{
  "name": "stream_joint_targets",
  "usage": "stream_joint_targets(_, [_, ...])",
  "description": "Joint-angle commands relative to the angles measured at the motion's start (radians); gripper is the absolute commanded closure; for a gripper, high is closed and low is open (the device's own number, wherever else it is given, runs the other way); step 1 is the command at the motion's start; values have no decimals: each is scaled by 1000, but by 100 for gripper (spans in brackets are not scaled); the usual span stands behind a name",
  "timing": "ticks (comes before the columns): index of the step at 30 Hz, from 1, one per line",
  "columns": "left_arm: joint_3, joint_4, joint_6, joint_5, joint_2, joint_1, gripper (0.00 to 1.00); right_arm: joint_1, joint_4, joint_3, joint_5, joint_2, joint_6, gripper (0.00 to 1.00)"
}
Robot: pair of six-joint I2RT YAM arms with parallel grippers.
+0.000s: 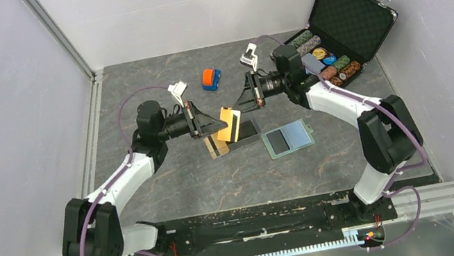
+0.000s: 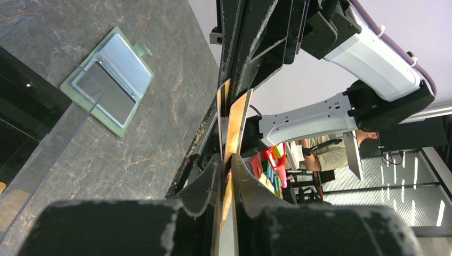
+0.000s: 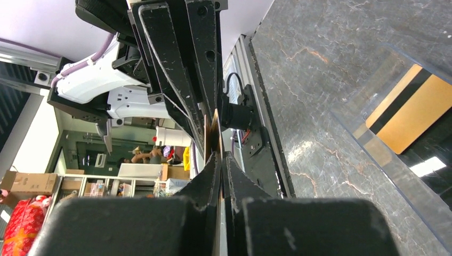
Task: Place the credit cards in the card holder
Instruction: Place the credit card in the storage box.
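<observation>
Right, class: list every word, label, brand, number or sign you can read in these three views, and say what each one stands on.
No text can be read in any view.
Raised orange card: no print readable.
Striped card in the tray: a black stripe only.
Chips in the black case: markings too small to read.
Wallet: no lettering.
Toy car: too small to tell.
</observation>
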Motion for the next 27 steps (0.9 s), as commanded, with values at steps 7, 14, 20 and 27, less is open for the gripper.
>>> stream_joint_targets(7, [-37,1,50,70,-35,-4,81,-49,-33,54,107,-49,-67,100])
stream_joint_targets(14, [-65,-4,64,37,-31,-4,98,-61,-37,53,135,-33,-82,100])
stream_joint_targets(20, [-65,-77,129,-6,-8,-4,81,-66,-172,66,196,-17,-214,100])
stream_joint_targets(27, [-46,-97,137,-25,23,-4,57,-78,-285,35,223,-10,-325,100])
